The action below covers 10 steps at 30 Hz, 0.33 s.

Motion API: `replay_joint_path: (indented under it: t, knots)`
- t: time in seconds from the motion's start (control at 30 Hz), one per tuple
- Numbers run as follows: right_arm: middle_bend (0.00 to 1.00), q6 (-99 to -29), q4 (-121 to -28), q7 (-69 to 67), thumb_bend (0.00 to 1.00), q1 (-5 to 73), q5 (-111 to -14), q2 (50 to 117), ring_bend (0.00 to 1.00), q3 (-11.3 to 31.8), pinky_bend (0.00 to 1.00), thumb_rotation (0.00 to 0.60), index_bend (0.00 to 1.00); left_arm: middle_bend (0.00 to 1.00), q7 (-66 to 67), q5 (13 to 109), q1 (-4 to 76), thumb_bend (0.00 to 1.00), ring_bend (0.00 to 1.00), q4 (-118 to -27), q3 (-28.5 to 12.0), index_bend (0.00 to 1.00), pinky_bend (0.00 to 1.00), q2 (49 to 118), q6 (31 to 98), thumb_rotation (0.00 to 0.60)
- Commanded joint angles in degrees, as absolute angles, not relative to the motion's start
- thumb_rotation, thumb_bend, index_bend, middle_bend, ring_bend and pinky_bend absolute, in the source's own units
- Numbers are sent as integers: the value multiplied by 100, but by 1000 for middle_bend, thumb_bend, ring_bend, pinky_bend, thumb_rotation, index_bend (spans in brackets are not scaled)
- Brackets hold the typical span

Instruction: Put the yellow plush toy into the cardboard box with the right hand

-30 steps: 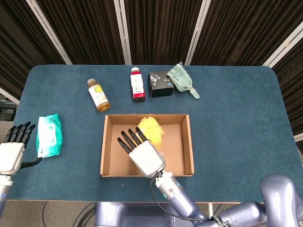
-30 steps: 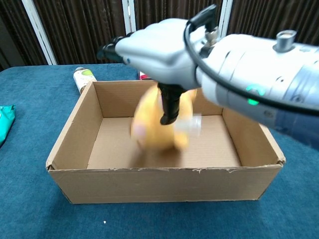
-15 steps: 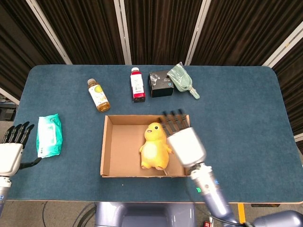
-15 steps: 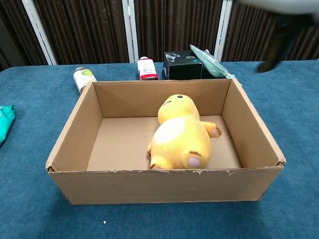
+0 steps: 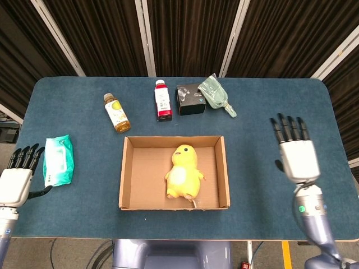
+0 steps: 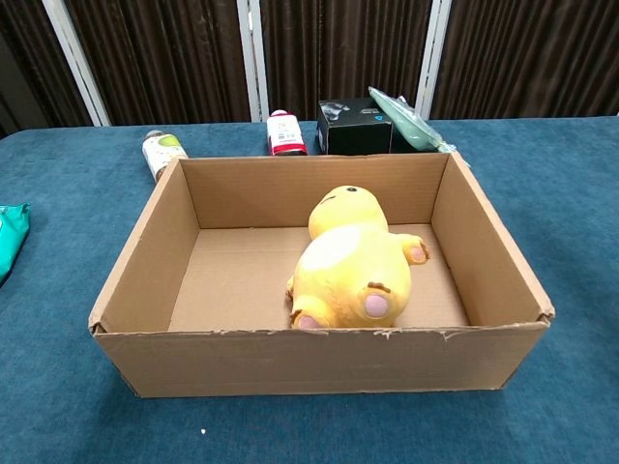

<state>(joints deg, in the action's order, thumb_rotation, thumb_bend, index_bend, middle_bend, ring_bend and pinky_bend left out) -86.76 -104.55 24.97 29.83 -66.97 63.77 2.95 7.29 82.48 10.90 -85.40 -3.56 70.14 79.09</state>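
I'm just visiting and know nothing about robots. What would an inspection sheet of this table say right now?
Surface: blue table, cloth-covered.
Job's things: yellow plush toy lies on its back inside the cardboard box.
Clutter: two bottles, black box, green scoop, wipes pack.
Hands: right hand open, off to the box's right; left hand open at the table's edge.
Cables: dark ones on the floor by the table's front edge.
Surroundings: dark curtains.

White-backed right hand (image 5: 297, 158) with black fingers (image 5: 289, 128); grey forearm.
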Motion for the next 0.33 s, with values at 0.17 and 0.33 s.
replay_joint_path:
  t: [0.17,0.33]
  knots:
    - [0,-7988,-7966,353,0,2107,-7042,7080,0,-212,0,600,0,0,704,8064,1172,0,0,-8357,-455,0,0,7151,7770,592]
    - [0,-8093,-7811,388,0,2038,-7258,7246,0,-187,0,600,0,0,549,8068,1143,0,0,-8334,-475,0,0,7149,7838,590]
